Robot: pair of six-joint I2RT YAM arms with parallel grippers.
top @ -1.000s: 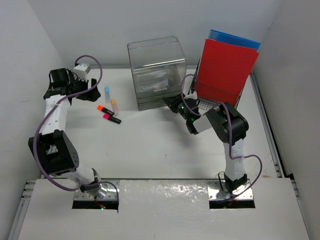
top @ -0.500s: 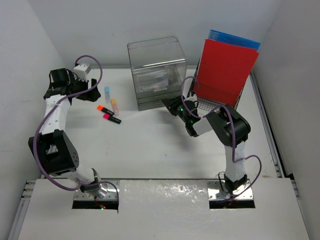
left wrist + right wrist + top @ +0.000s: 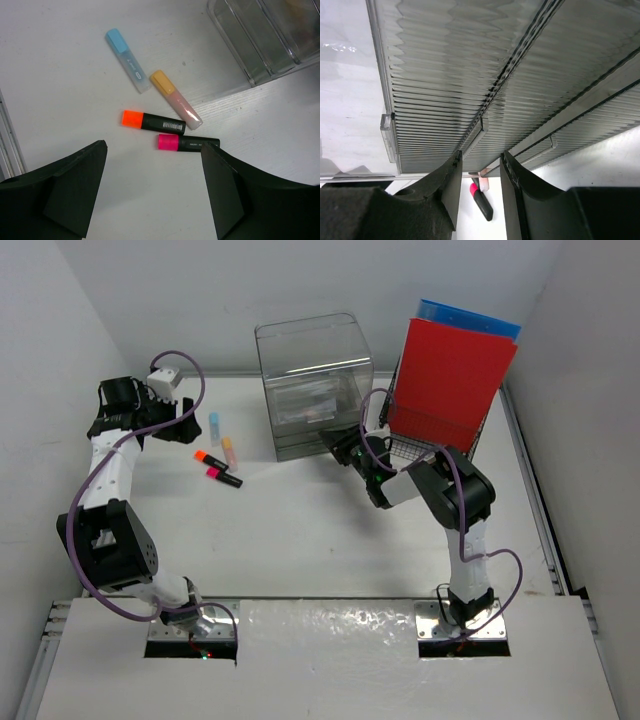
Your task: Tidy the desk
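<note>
Your right gripper had its fingers set with only a narrow gap, tips right up against the ribbed front of the clear plastic drawer box. A drawer's handle lip sat just at those tips; you could not tell whether they touched it. Through the gap a pink highlighter showed on the desk beyond.

Your left gripper was spread wide and held nothing, hovering over four markers lying on the white desk near its far left: a blue-capped highlighter, a yellow-capped one, an orange highlighter, and the pink one just beside it.

Right of the drawer box, the black wire rack held a red folder and a blue folder upright.
</note>
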